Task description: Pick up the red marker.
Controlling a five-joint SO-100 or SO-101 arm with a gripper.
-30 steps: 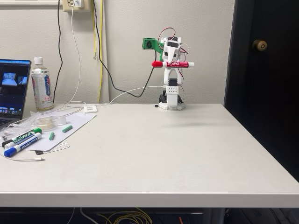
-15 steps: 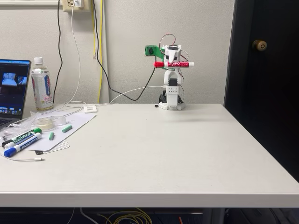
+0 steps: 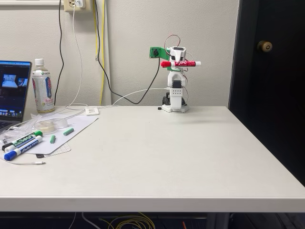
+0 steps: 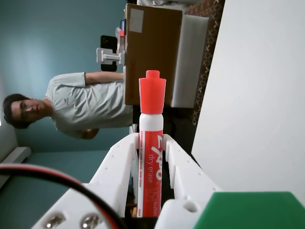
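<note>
The table (image 3: 157,157) is filling the lower half of the fixed view, its middle bare. At its far edge, centre of the frame, the arm (image 3: 175,90) is standing folded upright on its base. At the left edge a laptop (image 3: 12,93) and a bottle (image 3: 43,86) are sitting by the wall, and lower left a green marker (image 3: 25,139) and a blue marker (image 3: 21,149) are lying side by side on a sheet.

In the upper centre of that view the claw (image 3: 178,62) is pinching the red marker (image 3: 180,63), holding it level and well above the table. In the wrist view the white fingers (image 4: 119,164) are pressing on either side of the red marker (image 4: 151,152), whose cap is pointing toward the top of the frame, with a person (image 4: 71,107) standing at mid-left.

Judging from this, the pick-up is looking done: the marker is gripped and lifted clear, and nothing seems to be remaining but holding it.
</note>
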